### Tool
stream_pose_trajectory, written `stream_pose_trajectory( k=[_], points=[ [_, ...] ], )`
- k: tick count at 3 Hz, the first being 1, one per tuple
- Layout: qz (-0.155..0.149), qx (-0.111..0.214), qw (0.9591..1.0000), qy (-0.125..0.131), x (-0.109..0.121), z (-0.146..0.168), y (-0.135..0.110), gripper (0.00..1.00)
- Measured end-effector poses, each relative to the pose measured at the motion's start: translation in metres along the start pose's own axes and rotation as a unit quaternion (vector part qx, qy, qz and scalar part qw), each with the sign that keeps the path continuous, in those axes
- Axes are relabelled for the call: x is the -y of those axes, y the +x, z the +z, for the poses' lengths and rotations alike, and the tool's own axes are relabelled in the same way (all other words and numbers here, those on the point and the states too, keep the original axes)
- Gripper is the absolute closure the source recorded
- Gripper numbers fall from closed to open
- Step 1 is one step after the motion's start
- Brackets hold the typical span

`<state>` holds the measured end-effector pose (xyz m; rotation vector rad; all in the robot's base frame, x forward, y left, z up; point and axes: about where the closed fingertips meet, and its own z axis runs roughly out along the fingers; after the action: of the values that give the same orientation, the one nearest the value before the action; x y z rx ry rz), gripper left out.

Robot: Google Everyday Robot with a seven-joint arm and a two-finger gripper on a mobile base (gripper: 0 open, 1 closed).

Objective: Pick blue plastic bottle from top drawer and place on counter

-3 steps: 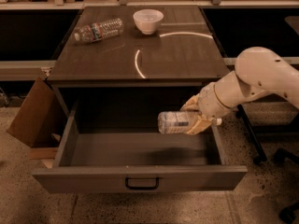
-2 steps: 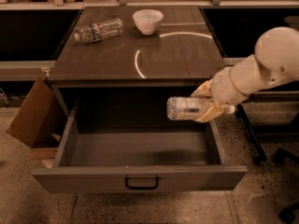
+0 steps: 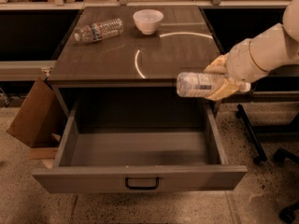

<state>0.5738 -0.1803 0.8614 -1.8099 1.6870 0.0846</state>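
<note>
The blue plastic bottle [image 3: 200,84], stubby and clear with a pale label, lies sideways in my gripper [image 3: 218,79]. The gripper is shut on the bottle and holds it in the air over the right side of the open top drawer [image 3: 140,177], level with the front edge of the counter [image 3: 140,55]. The bottle's base points left. The drawer is pulled out, and its inside shows nothing in it. My white arm comes in from the right.
A longer ribbed clear bottle [image 3: 99,30] lies at the counter's back left. A white bowl [image 3: 148,20] stands at the back middle. A cardboard box [image 3: 32,115] leans left of the cabinet. Black chair legs [image 3: 254,134] are on the floor at the right.
My gripper has lifted the bottle from inside the drawer up and to the right, to about counter-edge height.
</note>
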Motion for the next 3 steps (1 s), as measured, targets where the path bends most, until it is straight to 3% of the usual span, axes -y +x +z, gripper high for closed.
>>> stream_pose_trajectory(
  k=[2, 3],
  points=[
    [-0.013, 0.011, 0.9998, 0.010, 0.094, 0.002, -0.052, 1.00],
    [0.012, 0.007, 0.9999, -0.001, 0.120, 0.028, -0.065, 1.00]
  ],
)
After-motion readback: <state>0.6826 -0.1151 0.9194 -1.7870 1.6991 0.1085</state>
